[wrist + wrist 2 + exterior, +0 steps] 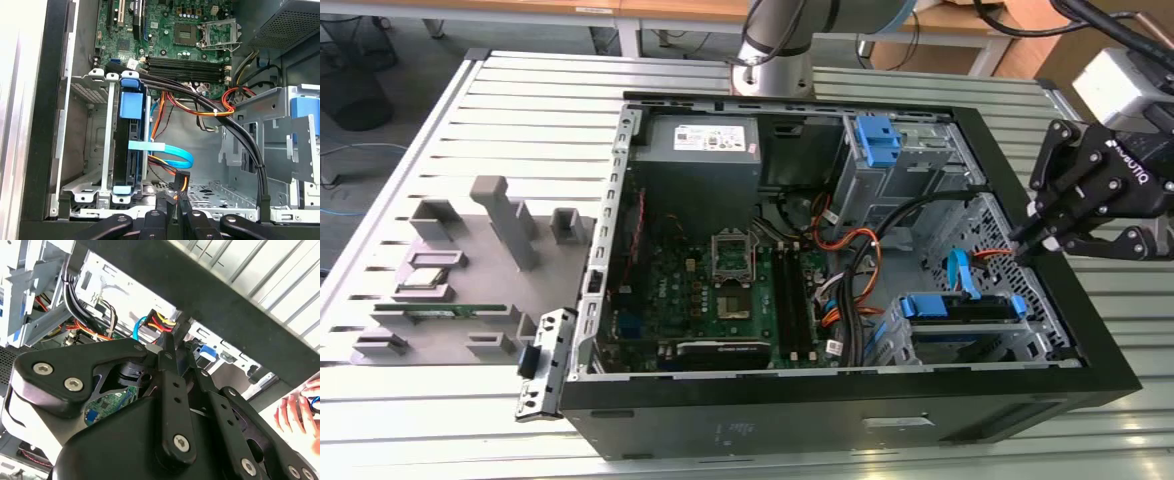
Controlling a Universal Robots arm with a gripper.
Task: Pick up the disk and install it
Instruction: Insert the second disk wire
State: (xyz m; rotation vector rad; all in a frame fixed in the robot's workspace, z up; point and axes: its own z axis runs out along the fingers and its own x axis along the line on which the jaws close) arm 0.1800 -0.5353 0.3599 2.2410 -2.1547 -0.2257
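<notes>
The disk (962, 308) sits in the metal drive cage at the near corner of the open computer case (854, 420), on the exterior view's right. Its blue carrier frame faces up. In the first wrist view the disk (129, 150) stands on edge between the cage rails, with a light blue cable beside it. My gripper (1025, 243) hovers over the case's wall on the exterior view's right, just above and beyond the cage. Its fingertips (172, 199) are slightly apart, close to a black connector on orange wires (181, 179).
Black, orange and blue cables (854, 250) cross the case between the motherboard (720, 290) and the cages. A taller blue bracket (878, 138) is fixed to the far cage. A grey fixture (467, 270) with small parts lies at the exterior view's left. A person's hand (295, 410) rests outside the case.
</notes>
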